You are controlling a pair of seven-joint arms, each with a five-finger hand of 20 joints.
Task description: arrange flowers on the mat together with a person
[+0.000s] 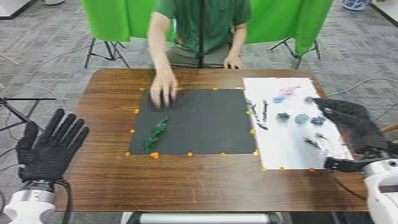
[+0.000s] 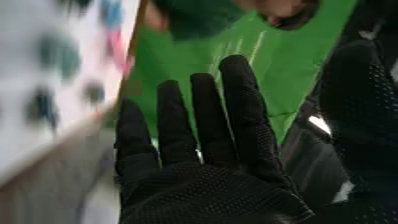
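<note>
While a person's hand (image 1: 163, 87) is above the black mat (image 1: 209, 125), your empty, straight-fingered right hand (image 1: 351, 119) hangs at the white sheet's (image 1: 286, 145) right edge, probably to reach its flowers (image 1: 302, 119) without crossing; one sprig (image 1: 157, 134) lies toward the mat's near left corner, your open, empty left hand (image 1: 48, 161) aside.

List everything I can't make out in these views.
- Person's hand, head view: blurred; whether it holds anything can't be told.
- White sheet, head view: its right edge partly hidden by the right hand.
- Flowers, right wrist view: blurred, kinds unclear; some cut off by the edge.
</note>
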